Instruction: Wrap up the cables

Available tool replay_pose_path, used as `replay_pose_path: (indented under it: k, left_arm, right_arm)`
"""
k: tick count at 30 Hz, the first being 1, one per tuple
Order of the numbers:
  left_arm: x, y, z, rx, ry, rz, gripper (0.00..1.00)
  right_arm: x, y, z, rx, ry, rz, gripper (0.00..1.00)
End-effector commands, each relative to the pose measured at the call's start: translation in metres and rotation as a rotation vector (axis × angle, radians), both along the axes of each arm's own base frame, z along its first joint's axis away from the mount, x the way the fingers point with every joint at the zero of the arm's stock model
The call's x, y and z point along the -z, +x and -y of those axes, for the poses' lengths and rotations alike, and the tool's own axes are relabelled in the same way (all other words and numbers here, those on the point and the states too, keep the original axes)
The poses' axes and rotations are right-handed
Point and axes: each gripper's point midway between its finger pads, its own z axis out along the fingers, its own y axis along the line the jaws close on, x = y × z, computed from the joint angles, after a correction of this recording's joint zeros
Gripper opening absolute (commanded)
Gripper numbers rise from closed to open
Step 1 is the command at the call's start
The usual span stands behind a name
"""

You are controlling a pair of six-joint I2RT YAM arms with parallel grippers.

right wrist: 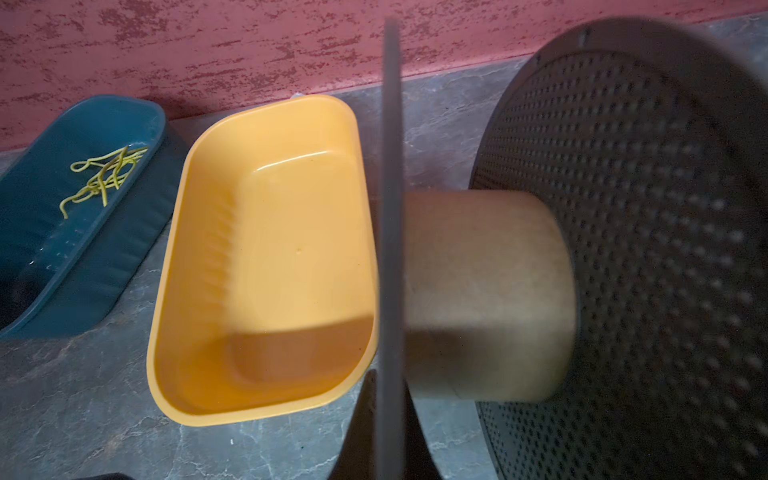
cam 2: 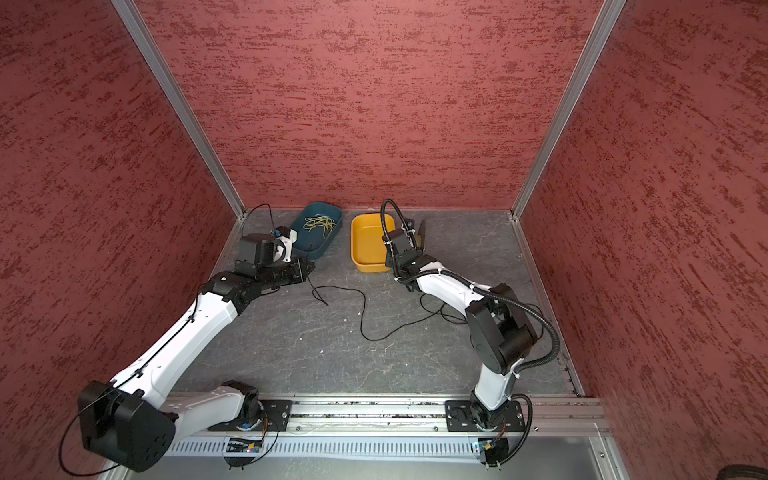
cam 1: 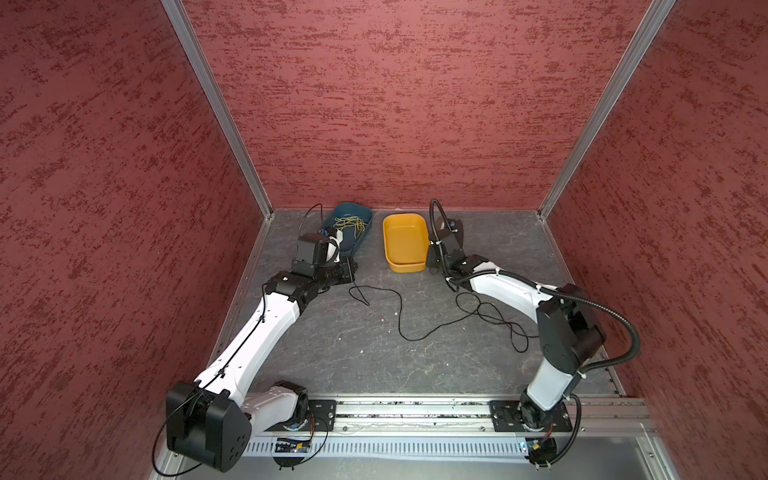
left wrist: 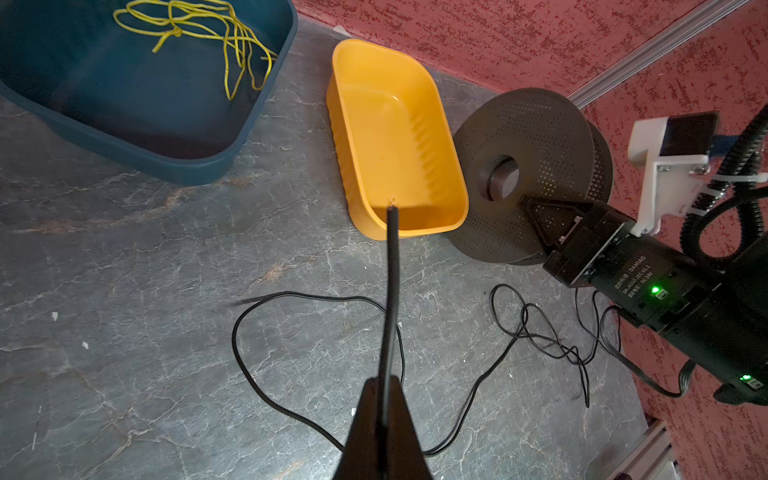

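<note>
Fingers (left wrist: pixel 365 419) of the left gripper (left wrist: pixel 386 384) are pinched tight on the cable (left wrist: pixel 390 266) just short of its cut end, so a short stub juts out past the tips. Beyond them the rest of the cable lies slack on the table (left wrist: pixel 124 291), in one wide loop and then a tangle near the right arm (which strand crosses which I cannot tell). Farther on, the right gripper (left wrist: pixel 536 214) is clamped on one flange of the spool (left wrist: pixel 540 137), whose tan core shows bare in the right wrist view. I judge the cable light, limp and thin. It will sag rather than push, so it needs tension to lie on the core, and a hold near the end suits that. The tangle may snag. By the far wall sit the empty yellow bin (left wrist: pixel 395 145) and the blue bin (left wrist: pixel 166 124) holding yellow-green strands (left wrist: pixel 178 31).
</note>
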Motion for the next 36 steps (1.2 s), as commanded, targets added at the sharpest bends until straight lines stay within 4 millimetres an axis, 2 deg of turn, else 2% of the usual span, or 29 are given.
replay_pose_path:
  k: [1,7,12,16,20,25,29,36]
  left_arm:
    - [-0.011,0.005,0.006,0.011,-0.016,0.033,0.00]
    - [-0.010,0.005,0.008,0.017,-0.009,0.026,0.00]
    - [-0.010,0.006,0.008,0.010,-0.010,0.026,0.00]
    - [-0.012,0.005,0.011,0.021,-0.010,0.021,0.00]
    - [-0.018,0.005,0.013,0.021,-0.012,0.032,0.00]
    - [-0.023,0.006,0.020,0.034,-0.020,0.044,0.00]
    - [-0.026,0.009,0.026,0.047,-0.024,0.050,0.00]
    - [-0.034,0.011,0.041,0.079,-0.056,0.057,0.00]
  right_arm:
    - [-0.007,0.005,-0.015,0.007,-0.012,0.011,0.00]
    - [0.010,0.013,-0.028,0.001,-0.081,-0.023,0.01]
    - [0.021,0.013,-0.034,-0.021,-0.093,-0.037,0.15]
    - [0.017,0.013,-0.042,-0.054,-0.062,-0.023,0.27]
    - [0.006,0.011,-0.050,-0.095,-0.022,-0.003,0.40]
    - [-0.018,0.004,-0.050,-0.130,0.021,0.055,0.53]
    - [-0.035,0.001,-0.049,-0.146,0.034,0.097,0.60]
    - [-0.050,-0.010,-0.050,-0.196,0.056,0.127,0.67]
